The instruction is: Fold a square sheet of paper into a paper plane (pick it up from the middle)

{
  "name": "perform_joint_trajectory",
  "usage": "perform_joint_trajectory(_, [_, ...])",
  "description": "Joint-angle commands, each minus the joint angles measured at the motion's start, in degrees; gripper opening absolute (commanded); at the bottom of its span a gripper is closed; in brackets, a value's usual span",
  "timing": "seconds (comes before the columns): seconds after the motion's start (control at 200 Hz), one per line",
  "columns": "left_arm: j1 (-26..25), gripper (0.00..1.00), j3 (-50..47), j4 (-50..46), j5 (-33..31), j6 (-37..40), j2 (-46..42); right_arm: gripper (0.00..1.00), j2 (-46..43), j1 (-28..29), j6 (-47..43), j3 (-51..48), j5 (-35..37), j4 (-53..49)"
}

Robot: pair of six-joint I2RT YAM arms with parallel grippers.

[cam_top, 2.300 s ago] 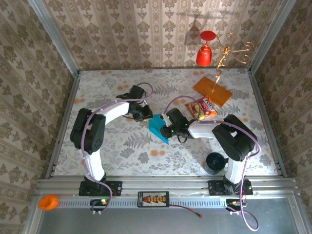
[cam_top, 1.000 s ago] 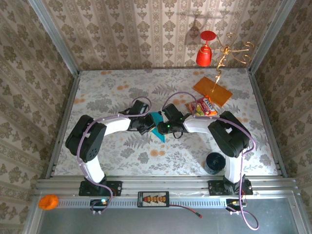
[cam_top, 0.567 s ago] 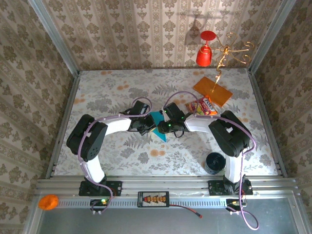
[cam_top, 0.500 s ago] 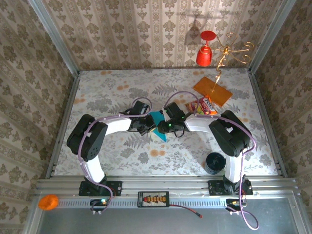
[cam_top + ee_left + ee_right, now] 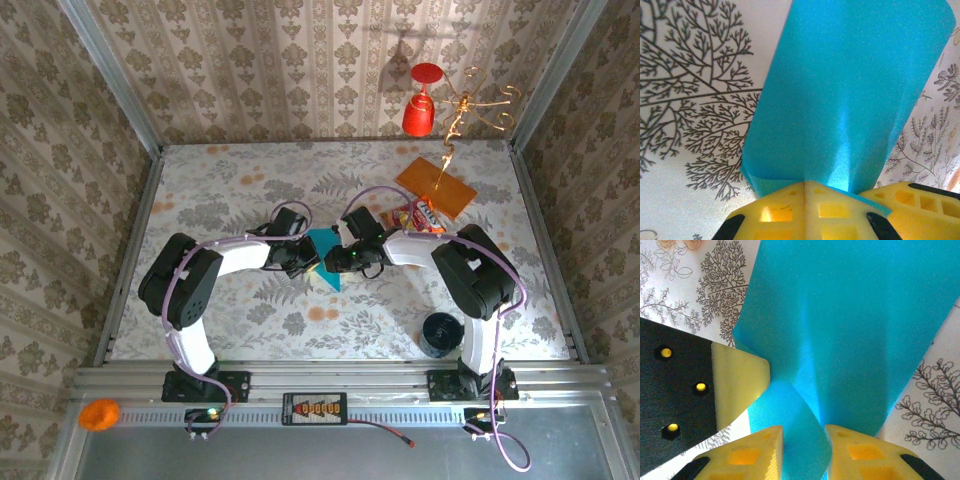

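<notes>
The teal sheet (image 5: 322, 246), thin, matte and softly creased lengthwise, is sitting at mid-counter (image 5: 250, 190) between both arms, its long axis running near to far. The left tool (image 5: 805, 187) is pinching one edge tight. The right tool (image 5: 804, 432), fingers slightly parted, is straddling a loose fold opposite.

- The top camera sits high behind the arm bases, looking down and forward over the whole table (image 5: 200, 190) to the far wall.
- Each wrist camera looks down past its own fingers (image 5: 785, 212), very near the table.
- All three share the teal sheet (image 5: 322, 243) mid-table.
</notes>
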Motion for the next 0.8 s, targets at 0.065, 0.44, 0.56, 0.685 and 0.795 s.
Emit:
perform_joint_trajectory(0.065, [-0.15, 0.03, 0.48, 0.51, -0.80, 0.21, 0.97, 0.28, -1.60, -0.62, 1.13, 0.97, -3.88, -1.72])
perform_joint_trajectory(0.44, [0.93, 0.07, 5.82, -4.54, -0.56, 6.34, -0.31, 0.12, -1.46, -0.80, 0.61, 0.93, -0.98, -1.63])
perform_joint_trajectory(0.56, [2.67, 0.09, 8.28, -7.01, -0.07, 9.80, 1.49, 0.11, -1.42, -0.80, 0.41, 0.69, -0.73, -1.38])
perform_joint_trajectory(0.685, [3.89, 0.09, 11.85, -9.91, 0.80, 13.61, 4.89, 0.11, -1.68, -0.80, 0.01, 0.45, -0.77, -1.24])
perform_joint_trajectory(0.795, [4.58, 0.09, 15.28, -12.93, 0.85, 16.50, 7.65, 0.10, -1.63, -0.80, -0.27, 0.46, -0.81, -1.20])
